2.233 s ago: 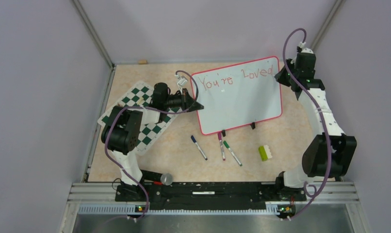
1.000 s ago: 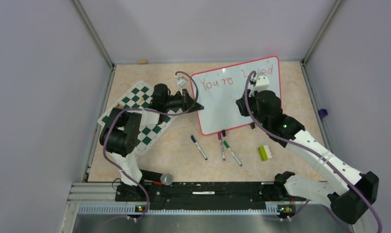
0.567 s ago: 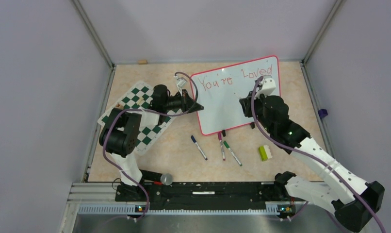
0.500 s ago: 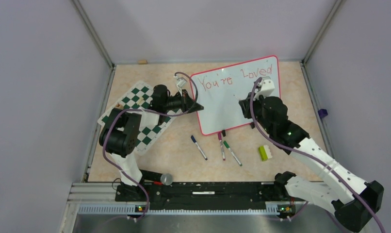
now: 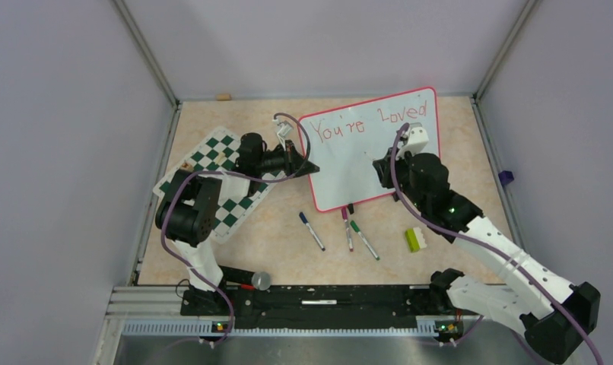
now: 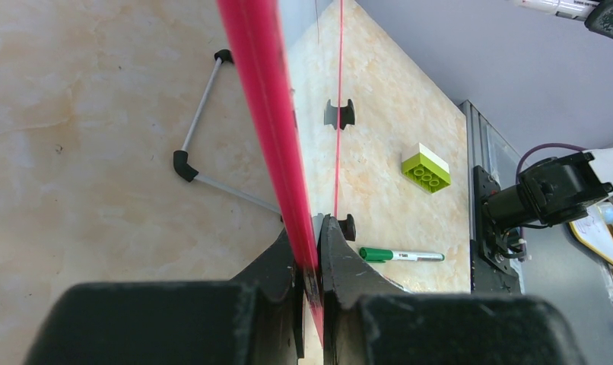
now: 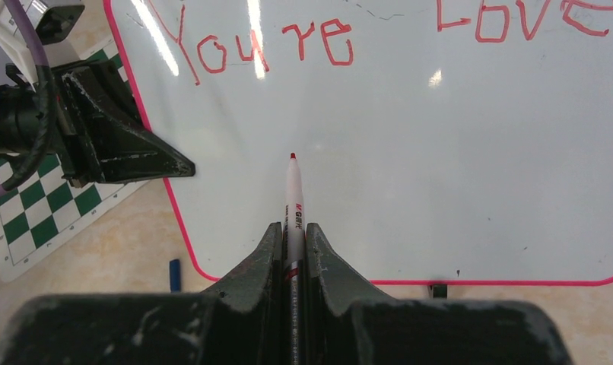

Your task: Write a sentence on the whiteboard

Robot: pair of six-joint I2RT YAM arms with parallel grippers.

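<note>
1. Clamping a red-tipped marker (image 7: 293,199) between nearly closed jaws, the right gripper (image 7: 292,230) is holding it lengthwise, with the tip pointing straight ahead.
2. Just ahead of those jaws, the tip is sitting over a blank patch of the whiteboard (image 7: 455,175); whether it is touching the surface cannot be told.
3. Farther ahead, red writing (image 7: 265,49) reading "You're Loved" is running along the board's far edge.
4. Off to the left of those jaws, the left gripper (image 6: 309,255) is pinching the board's red-pink frame, its jaws almost closed on it.
5. Beyond the left jaws and to their right, a green marker (image 6: 401,255) is lying on the table (image 6: 98,114), and a green-and-white brick (image 6: 426,168) is sitting farther out.
</note>
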